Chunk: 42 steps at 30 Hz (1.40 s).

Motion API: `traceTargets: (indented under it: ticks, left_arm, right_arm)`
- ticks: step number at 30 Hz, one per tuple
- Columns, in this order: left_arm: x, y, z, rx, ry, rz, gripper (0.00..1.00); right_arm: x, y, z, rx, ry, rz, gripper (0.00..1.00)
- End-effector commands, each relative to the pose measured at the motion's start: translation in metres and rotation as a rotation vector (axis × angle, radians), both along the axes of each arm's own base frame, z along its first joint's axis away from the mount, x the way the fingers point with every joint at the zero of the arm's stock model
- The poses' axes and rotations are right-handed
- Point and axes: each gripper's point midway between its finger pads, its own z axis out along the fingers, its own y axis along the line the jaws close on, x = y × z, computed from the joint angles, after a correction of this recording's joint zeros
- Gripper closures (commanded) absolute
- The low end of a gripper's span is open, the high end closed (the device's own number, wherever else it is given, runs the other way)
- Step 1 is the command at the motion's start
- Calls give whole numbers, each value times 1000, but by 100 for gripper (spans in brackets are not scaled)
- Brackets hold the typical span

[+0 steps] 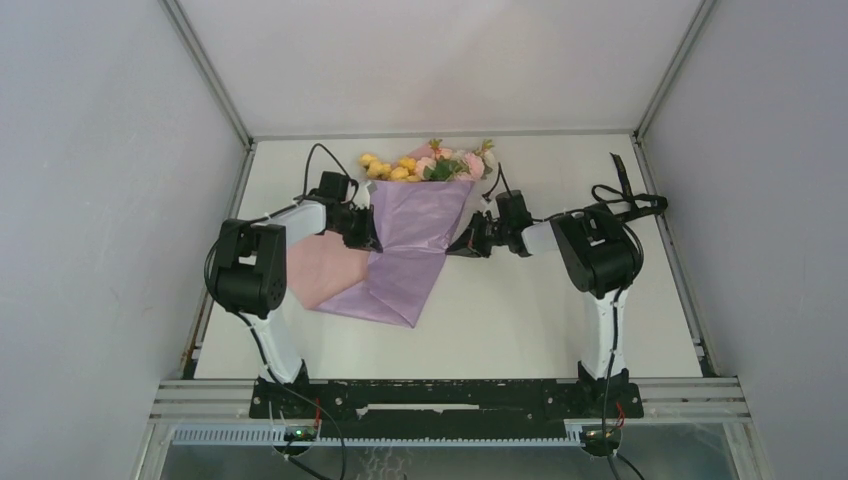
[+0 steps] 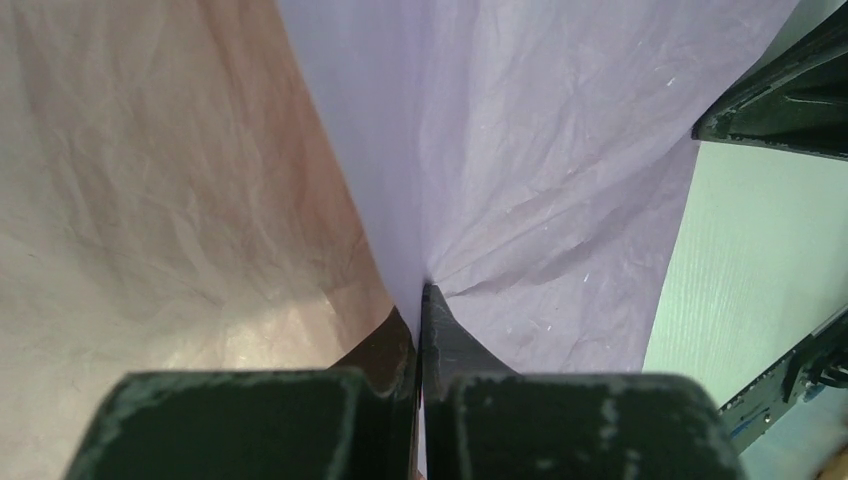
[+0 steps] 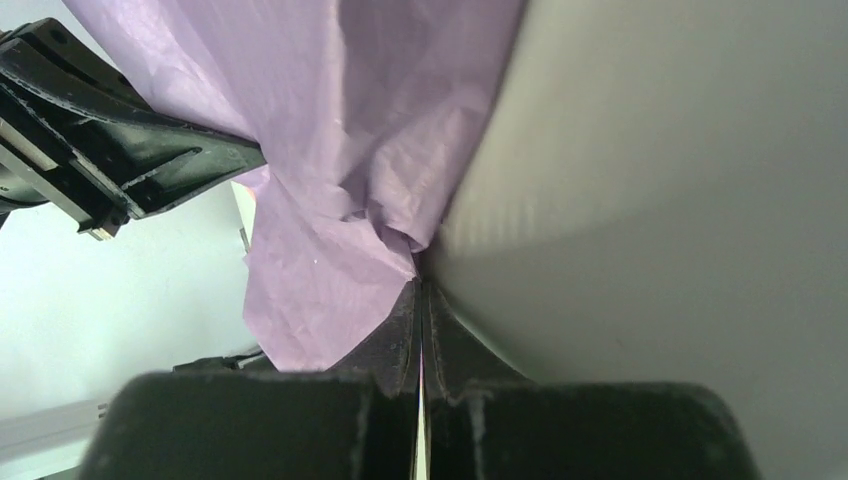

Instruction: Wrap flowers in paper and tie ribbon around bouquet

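The left gripper (image 1: 374, 237) is pinched tight on the paper (image 1: 412, 222), which lies at its three o'clock. The right gripper (image 1: 453, 248) is clamped on the sheet's opposite edge, at its nine o'clock. The flowers (image 1: 428, 165) stick out of the wrap toward twelve o'clock.

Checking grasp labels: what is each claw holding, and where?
Both grip the paper: left claw shut on its left side, right claw on its right side.

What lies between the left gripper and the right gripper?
The paper around the flowers, pinched by left gripper and right gripper; the top view shows it.
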Motion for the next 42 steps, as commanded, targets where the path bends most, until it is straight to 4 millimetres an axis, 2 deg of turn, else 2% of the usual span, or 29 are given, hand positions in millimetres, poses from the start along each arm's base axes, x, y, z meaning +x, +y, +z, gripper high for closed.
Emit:
traceTargets:
  ticks: [1, 8, 12, 14, 17, 19, 21, 23, 27, 33, 37, 39, 42]
  left_arm:
    - [0, 7, -2, 29, -15, 24, 100]
    - [-7, 3, -2, 1, -16, -2, 100]
    - [-9, -1, -4, -20, -5, -10, 100]
    - [-9, -1, -4, -18, -2, -10, 100]
    - [-9, -2, -1, -24, -11, -16, 100]
    - [-9, -1, -1, -18, -18, -27, 100]
    - [-10, 0, -1, -10, -14, -35, 100]
    - [-11, -1, -3, -6, -5, -43, 100]
    - [-14, -2, -6, 0, 5, -55, 100]
    - [-13, 1, -10, 27, 13, -45, 100]
    - [-13, 2, -10, 31, 13, -45, 100]
    - [-14, 2, -11, 33, 15, -43, 100]
    - [-14, 2, -11, 31, 17, -43, 100]
  right_arm:
    - [0, -24, 5, -28, -23, -48, 100]
    - [-8, -48, 9, -32, -16, -70, 100]
    - [5, -42, 33, 4, -121, -32, 76]
    - [21, -37, 47, -3, -192, -36, 71]
    - [40, -17, 71, 53, -279, -18, 75]
    - [46, 1, 79, 83, -301, 9, 80]
    - [50, 16, 73, 80, -290, 27, 85]
    - [63, 17, 57, 63, -266, -4, 89]
    - [115, 1, 42, 15, -262, -103, 95]
    - [185, -34, 33, -104, -268, -239, 96]
    - [209, -61, 27, -119, -235, -349, 96]
    - [214, -65, 33, -110, -242, -355, 96]
    - [208, -61, 59, -99, -294, -306, 96]
